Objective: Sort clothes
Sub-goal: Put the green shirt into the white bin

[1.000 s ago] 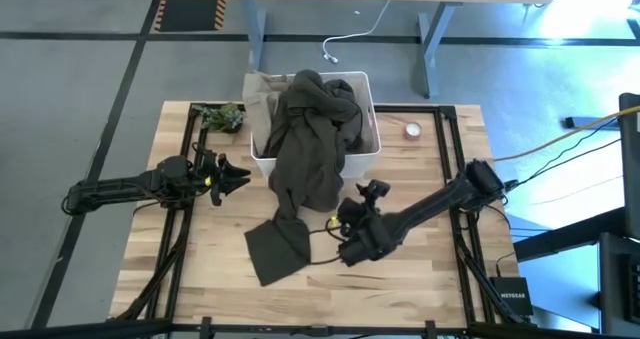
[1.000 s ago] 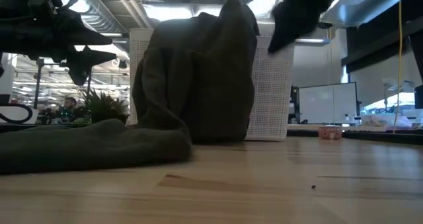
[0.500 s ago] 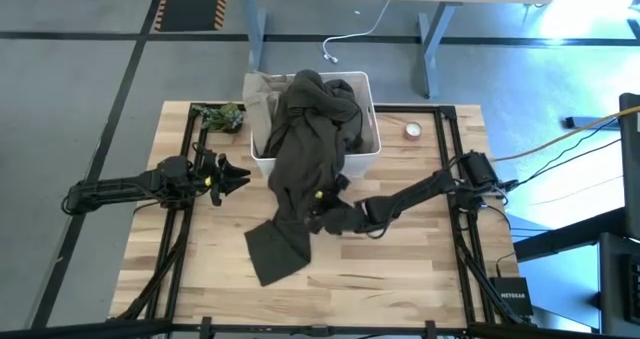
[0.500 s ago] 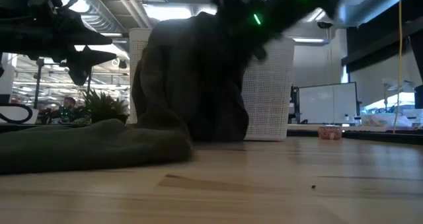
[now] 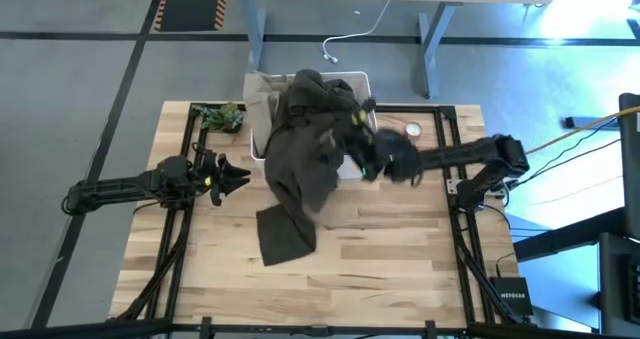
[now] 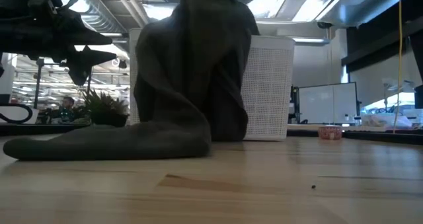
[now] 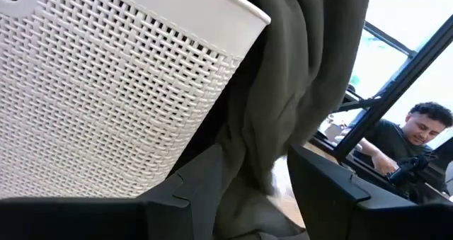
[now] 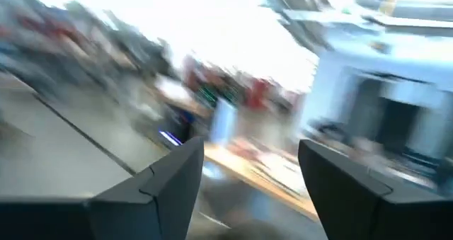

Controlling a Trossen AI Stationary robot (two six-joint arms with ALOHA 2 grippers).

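We saw right claw (image 5: 362,139) raised beside white bin (image 5: 352,166), fingers apart, gripping nothing. Dark olive garment (image 5: 305,144) draped from bin down onto desk (image 5: 400,249), left of it. Left claw (image 5: 232,176) hovered open, idle.

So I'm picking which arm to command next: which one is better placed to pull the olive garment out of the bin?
Right. The right gripper is at the dark olive garment by the white bin; the left gripper waits apart, off to the bin's side.
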